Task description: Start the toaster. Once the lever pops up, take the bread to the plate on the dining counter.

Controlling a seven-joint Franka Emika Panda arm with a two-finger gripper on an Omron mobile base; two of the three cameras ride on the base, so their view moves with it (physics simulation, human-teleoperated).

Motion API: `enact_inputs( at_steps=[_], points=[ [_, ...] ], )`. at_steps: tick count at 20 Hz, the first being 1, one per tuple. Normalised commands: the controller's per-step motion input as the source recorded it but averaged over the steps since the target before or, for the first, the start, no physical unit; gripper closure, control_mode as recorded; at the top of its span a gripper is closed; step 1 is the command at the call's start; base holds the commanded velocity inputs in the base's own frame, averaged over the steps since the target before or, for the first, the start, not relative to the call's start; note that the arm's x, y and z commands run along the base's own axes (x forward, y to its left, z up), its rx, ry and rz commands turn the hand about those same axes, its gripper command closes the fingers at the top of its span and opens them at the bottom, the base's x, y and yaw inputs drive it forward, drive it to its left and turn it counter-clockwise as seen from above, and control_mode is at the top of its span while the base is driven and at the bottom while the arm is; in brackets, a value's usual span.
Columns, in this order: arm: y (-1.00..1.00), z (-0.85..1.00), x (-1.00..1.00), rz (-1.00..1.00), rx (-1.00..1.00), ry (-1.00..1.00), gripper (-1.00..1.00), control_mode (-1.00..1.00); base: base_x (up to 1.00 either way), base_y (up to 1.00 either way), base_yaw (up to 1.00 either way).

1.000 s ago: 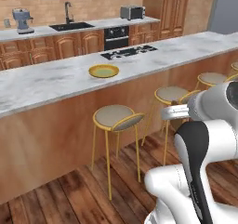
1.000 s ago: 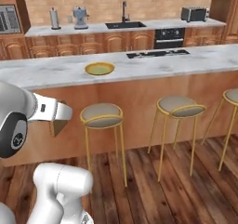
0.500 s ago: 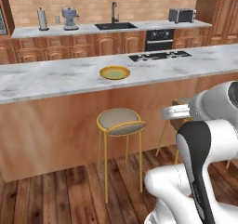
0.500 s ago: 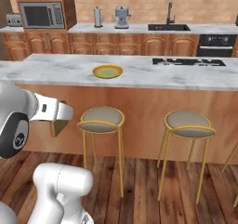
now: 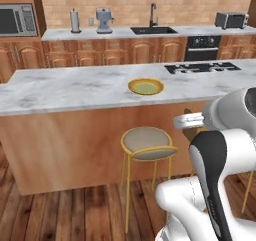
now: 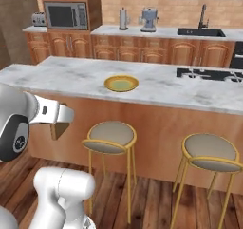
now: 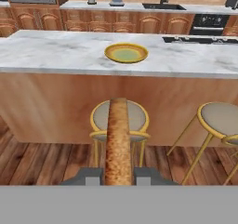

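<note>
My gripper [image 7: 118,176] is shut on the bread [image 7: 118,141], a brown slice seen edge-on that rises up the middle of the hand view. From the base cameras the bread [image 6: 59,127] hangs under the hand in front of the counter's wood face. The yellow plate [image 5: 145,86] lies on the marbled dining counter [image 5: 65,90], beyond and above the bread, with nothing on it [image 7: 126,53]. The silver-grey toaster [image 5: 230,20] stands on the back counter at the far left.
Two round stools [image 7: 120,118] [image 7: 222,118] stand against the counter below the plate. A cooktop [image 5: 202,67] is set into the counter's right part. The back wall carries a sink [image 5: 152,30], a pale blue coffee machine [image 5: 104,21] and a microwave [image 5: 15,21].
The whole picture has shifted: the base has driven, so the plate and counter now sit closer and more central. The bread stays in the shut gripper.
</note>
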Motion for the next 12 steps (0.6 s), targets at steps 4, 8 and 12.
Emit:
enact_inputs(
  at_steps=[4, 8, 12],
  points=[
    [0.0, 0.0, 0.0, 0.0, 0.0, 0.0, 1.0, 1.0, 0.51, -0.08, 0.0],
    [0.0, 0.0, 0.0, 0.0, 0.0, 0.0, 1.0, 1.0, 0.34, -0.23, -0.11],
    [0.0, 0.0, 0.0, 0.0, 0.0, 0.0, 1.0, 1.0, 0.31, -0.16, -0.22]
  ],
)
